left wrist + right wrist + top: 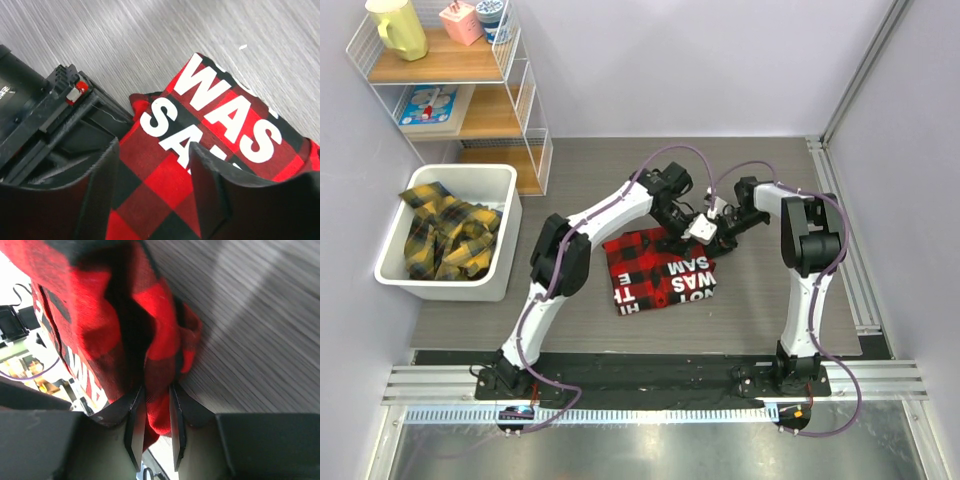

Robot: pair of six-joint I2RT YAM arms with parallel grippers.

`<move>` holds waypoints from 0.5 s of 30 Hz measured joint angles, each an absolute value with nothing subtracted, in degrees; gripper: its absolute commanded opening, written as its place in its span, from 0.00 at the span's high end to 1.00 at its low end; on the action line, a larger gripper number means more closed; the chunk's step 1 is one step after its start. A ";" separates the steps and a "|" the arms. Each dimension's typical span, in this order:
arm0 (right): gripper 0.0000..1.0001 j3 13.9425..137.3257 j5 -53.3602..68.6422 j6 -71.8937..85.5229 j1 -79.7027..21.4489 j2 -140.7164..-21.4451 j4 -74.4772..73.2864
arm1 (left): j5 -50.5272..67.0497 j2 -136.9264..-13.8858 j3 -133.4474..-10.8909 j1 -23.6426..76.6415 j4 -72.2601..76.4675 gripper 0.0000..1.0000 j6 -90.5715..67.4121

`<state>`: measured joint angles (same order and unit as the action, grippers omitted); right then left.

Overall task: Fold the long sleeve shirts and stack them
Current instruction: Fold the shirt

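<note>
A red-and-black checked shirt (655, 275) with white block lettering lies folded on the grey table, near the middle. My right gripper (725, 235) is at its far right corner and is shut on a bunched fold of the red cloth (100, 305), which it holds slightly raised; the pinch shows in the right wrist view (156, 390). My left gripper (690, 225) hovers just beside it over the same far edge. Its jaws are open (155, 150), with the lettered cloth (225, 115) lying below them. Yellow-and-black shirts (445, 235) lie heaped in a bin at the left.
A white bin (500, 180) stands at the table's left. A wire shelf rack (525, 100) with a yellow jug and small boxes stands at the back left. A metal rail (840, 230) runs along the right edge. My right gripper's black body (45, 120) is close to my left fingers.
</note>
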<state>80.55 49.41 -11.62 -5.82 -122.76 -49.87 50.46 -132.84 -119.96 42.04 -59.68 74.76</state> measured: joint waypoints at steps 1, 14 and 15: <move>0.71 80.55 49.47 -11.49 -6.50 -122.76 -49.39 | 49.89 -132.84 -119.42 42.22 -59.13 0.44 74.54; 0.71 81.78 51.66 -11.00 -13.41 -124.29 -47.68 | 43.48 -120.57 -92.97 33.01 -60.93 0.49 73.69; 0.71 82.32 52.01 -11.00 -14.15 -124.75 -47.75 | 43.40 -119.13 -91.66 33.17 -61.54 0.48 73.47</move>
